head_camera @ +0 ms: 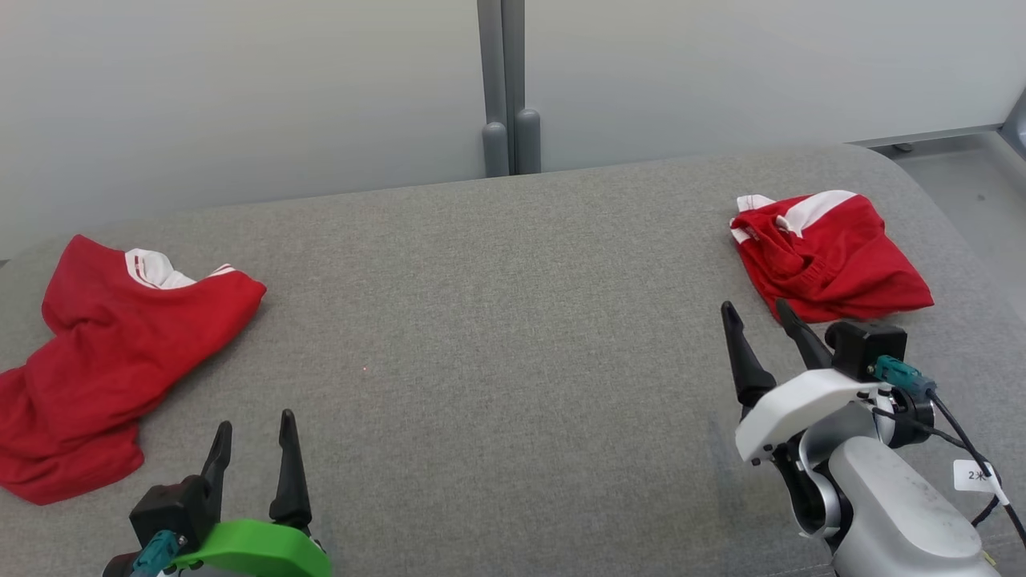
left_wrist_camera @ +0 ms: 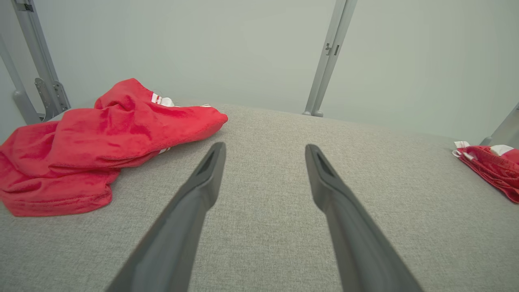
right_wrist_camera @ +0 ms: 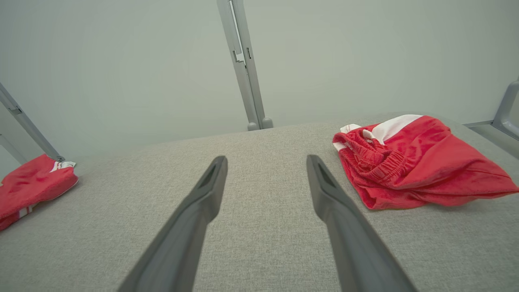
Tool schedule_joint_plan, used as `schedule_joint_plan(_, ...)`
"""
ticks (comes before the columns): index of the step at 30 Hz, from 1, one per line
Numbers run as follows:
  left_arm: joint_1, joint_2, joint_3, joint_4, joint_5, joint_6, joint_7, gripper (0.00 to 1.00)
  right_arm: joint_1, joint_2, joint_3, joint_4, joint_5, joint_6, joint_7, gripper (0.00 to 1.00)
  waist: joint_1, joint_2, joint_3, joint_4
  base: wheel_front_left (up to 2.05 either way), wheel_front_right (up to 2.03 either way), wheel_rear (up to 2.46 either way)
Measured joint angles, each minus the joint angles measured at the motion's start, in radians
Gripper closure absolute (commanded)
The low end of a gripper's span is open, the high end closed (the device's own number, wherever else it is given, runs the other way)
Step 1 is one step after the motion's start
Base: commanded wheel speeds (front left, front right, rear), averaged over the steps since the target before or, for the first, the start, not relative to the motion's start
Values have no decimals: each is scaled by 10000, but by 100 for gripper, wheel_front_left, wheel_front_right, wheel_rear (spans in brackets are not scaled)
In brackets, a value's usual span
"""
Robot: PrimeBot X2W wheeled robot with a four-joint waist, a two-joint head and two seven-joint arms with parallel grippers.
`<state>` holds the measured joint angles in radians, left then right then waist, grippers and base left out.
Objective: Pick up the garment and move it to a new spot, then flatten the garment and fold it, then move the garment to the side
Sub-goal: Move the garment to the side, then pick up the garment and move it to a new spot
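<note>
Two red garments with white stripes lie on the grey fabric surface (head_camera: 497, 320). A crumpled one (head_camera: 112, 353) (left_wrist_camera: 93, 142) (right_wrist_camera: 28, 186) sprawls at the far left. A smaller bunched one (head_camera: 830, 256) (right_wrist_camera: 409, 162) (left_wrist_camera: 492, 166), elastic waistband showing, sits at the right rear. My left gripper (head_camera: 255, 425) (left_wrist_camera: 265, 150) hovers open near the front left, just right of the crumpled garment, holding nothing. My right gripper (head_camera: 757, 312) (right_wrist_camera: 267, 162) stands open at the right, its tips just in front and left of the bunched garment, not touching it.
A pale wall with a grey vertical post (head_camera: 505, 88) runs behind the surface. The surface's rounded right edge drops to a grey floor (head_camera: 962, 184) at the far right. Broad bare fabric lies between the two garments.
</note>
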<state>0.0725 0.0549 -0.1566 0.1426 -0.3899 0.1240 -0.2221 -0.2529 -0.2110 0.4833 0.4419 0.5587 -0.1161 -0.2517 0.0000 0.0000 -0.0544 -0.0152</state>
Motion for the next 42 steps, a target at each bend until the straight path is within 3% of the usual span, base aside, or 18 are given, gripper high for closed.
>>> schedule_joint_plan(30, 111, -33, 205, -203, 326, 0, -90, 0, 1677, 88, -836, -1764, -957, -90, 0, 0, 0, 0, 21, 36, 0, 0, 0)
schedule_joint_plan(42, 100, -50, 59, -196, 430, 0, -90, 0, 1934, 84, -1227, -2153, -1275, -92, 0, 0, 0, 0, 39, 719, 0, 0, 0)
